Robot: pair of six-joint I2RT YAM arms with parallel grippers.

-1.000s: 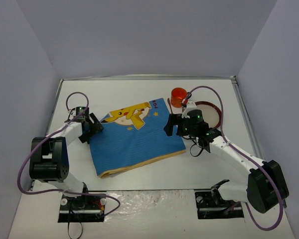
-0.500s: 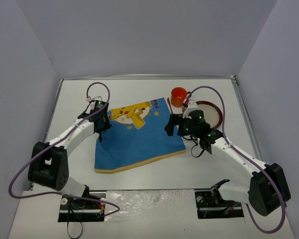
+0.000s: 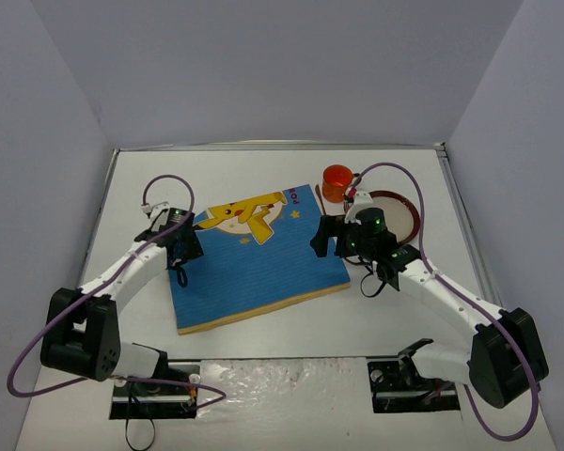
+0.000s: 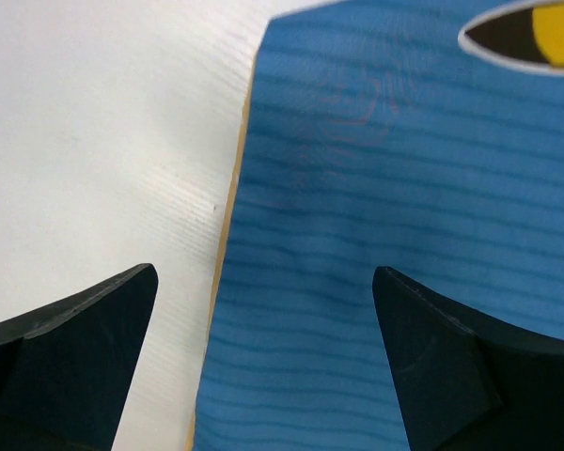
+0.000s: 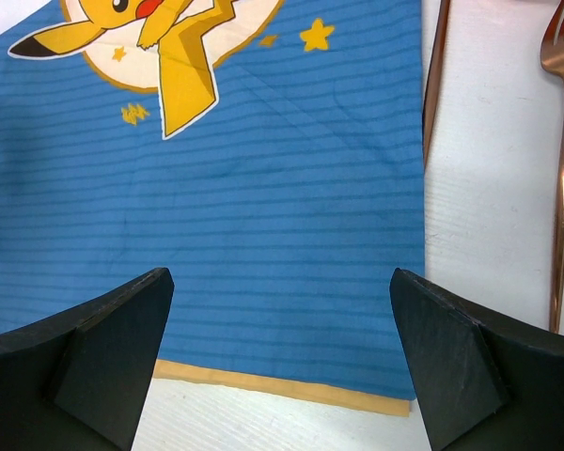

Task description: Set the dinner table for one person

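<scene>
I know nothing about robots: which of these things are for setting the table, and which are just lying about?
For the job: dinner table, blue cartoon placemat, orange cup, plate, copper fork, slim copper utensil beside the placemat.

Not for the job, only part of the rig: purple cables, grey walls.

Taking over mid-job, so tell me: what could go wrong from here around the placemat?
1. The open left fingers straddle the left edge of the placemat; closing or dragging could rumple it.
2. A fork and another copper utensil lie beside its right edge near the open right fingers; a sweep could scatter them.
</scene>
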